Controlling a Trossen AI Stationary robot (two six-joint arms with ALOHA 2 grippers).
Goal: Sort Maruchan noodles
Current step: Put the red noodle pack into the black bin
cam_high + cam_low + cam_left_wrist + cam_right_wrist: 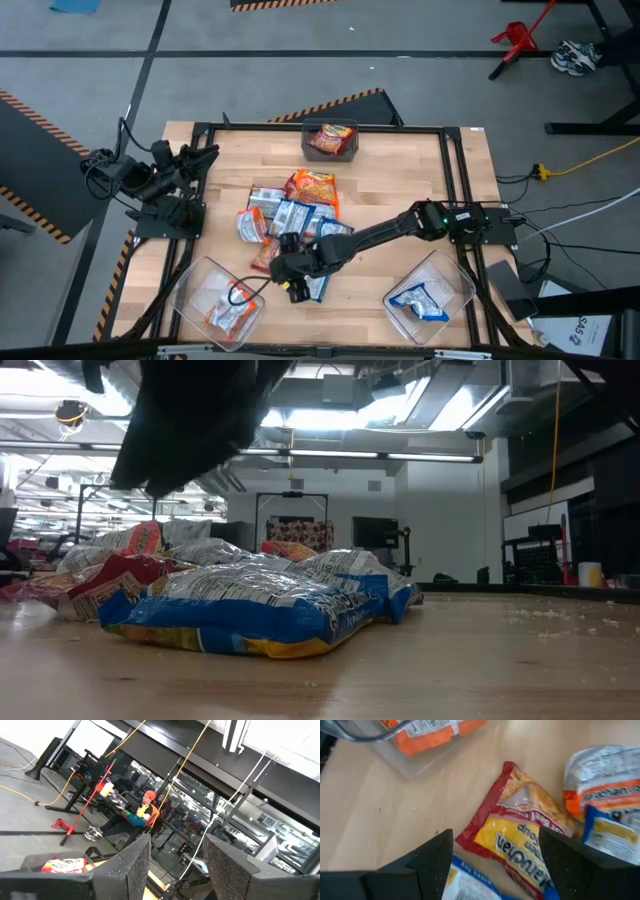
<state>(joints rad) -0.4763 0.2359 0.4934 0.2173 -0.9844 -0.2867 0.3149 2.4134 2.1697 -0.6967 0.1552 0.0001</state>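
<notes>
The Maruchan noodles (292,215) lie heaped mid-table: blue-and-white, orange-silver and red-orange packets. In the low view a blue packet (250,610) lies frontmost. My right gripper (285,272) hangs open over the heap's near edge, above the packets (190,420). In its wrist view (495,837) the fingers stand on either side of a red-and-yellow packet (520,832) flat on the table, with a blue packet (470,885) and an orange-silver one (605,785) beside it. My left gripper (205,155) waits open at the table's left edge (175,845).
Two clear bins and a dark one stand on the table. The far-middle bin (330,140) holds a red-orange packet, the near-left bin (220,300) an orange-silver one, and the near-right bin (430,297) a blue one. Bare wood lies between the bins. A person (142,812) sits in the room beyond.
</notes>
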